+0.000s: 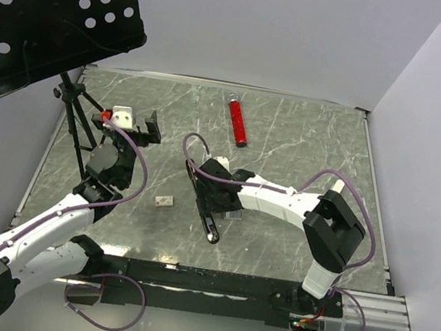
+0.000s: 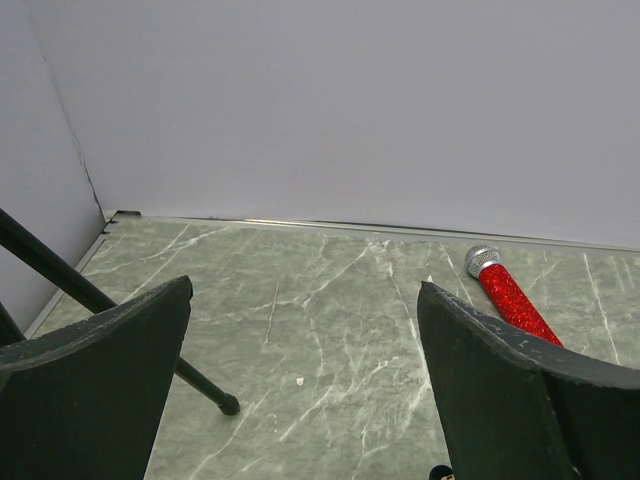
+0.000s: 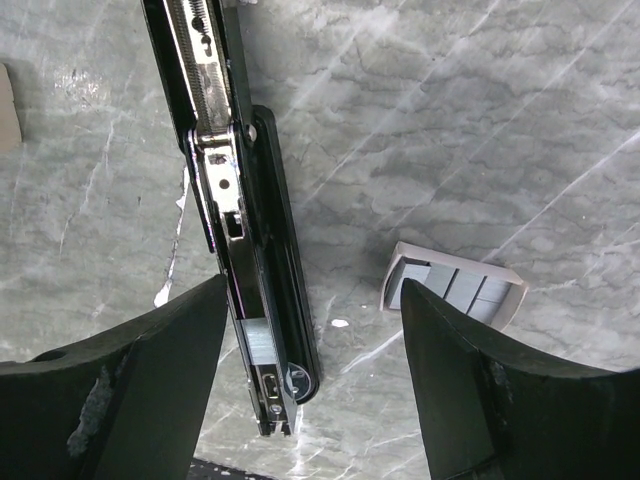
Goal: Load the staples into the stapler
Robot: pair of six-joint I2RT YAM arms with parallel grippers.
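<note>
The grey marbled tabletop (image 1: 307, 146) carries everything, and near its middle the right end effector (image 3: 312, 300) hangs spread wide and holding nothing, its fingers straddling the front end of the stapler (image 3: 280, 260). The stapler lies hinged open with its bright metal channel facing up. Low in that channel sits a short pale grey patch that I take for the staples (image 3: 256, 345), though the wrist view cannot settle whether the strip is fully seated or only resting on the rails. The risk from here, as I judge it, is a crooked close. Pressing the top down on a tilted strip would jam it. A finger brushing the slim body could also spin the stapler flat on the smooth stone, since nothing pins it. Around this, a perforated black panel (image 1: 45, 3) overhangs the far left corner above a tripod (image 1: 76, 122). The left end effector (image 2: 305, 290) is raised beside the tripod, wide open and empty, well away from the work. A red tube (image 1: 238, 120) lies far back, clear of any path. A small white tray (image 3: 460, 262) of grey strips sits just beside the stapler, under the right finger, and could be knocked. A beige piece (image 1: 164, 201) lies to the stapler's left.
</note>
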